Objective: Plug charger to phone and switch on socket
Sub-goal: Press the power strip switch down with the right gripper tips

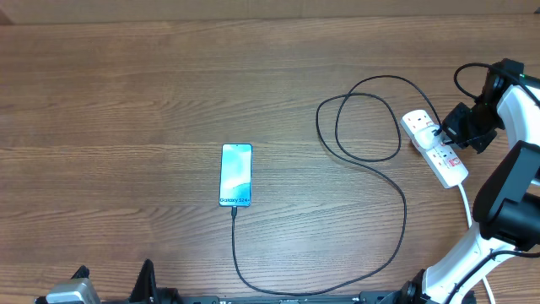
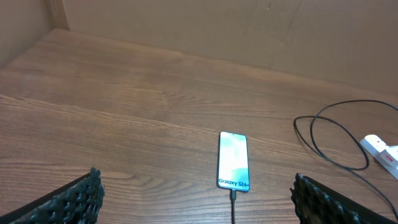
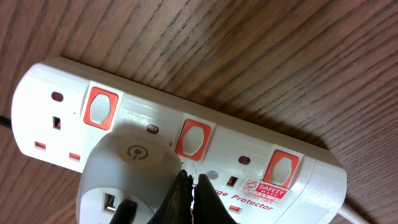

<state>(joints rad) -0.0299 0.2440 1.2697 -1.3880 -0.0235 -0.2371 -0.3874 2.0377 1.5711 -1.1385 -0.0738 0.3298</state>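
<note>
White socket point(image 3: 298, 163) with orange-red switches point(image 3: 193, 138), white charger with black cable point(image 1: 396, 194)

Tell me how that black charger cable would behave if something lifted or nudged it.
The charger cable is probably floppy: it lies in loose loops. Being thin, it likely weighs little and would slide on the table. One end seems to meet the phone, so a pull might drag the phone along.

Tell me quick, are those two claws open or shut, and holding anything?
Left gripper: open, empty.
Right gripper: shut, empty, tips over the white oblong plastic power strip with red switches.
</note>
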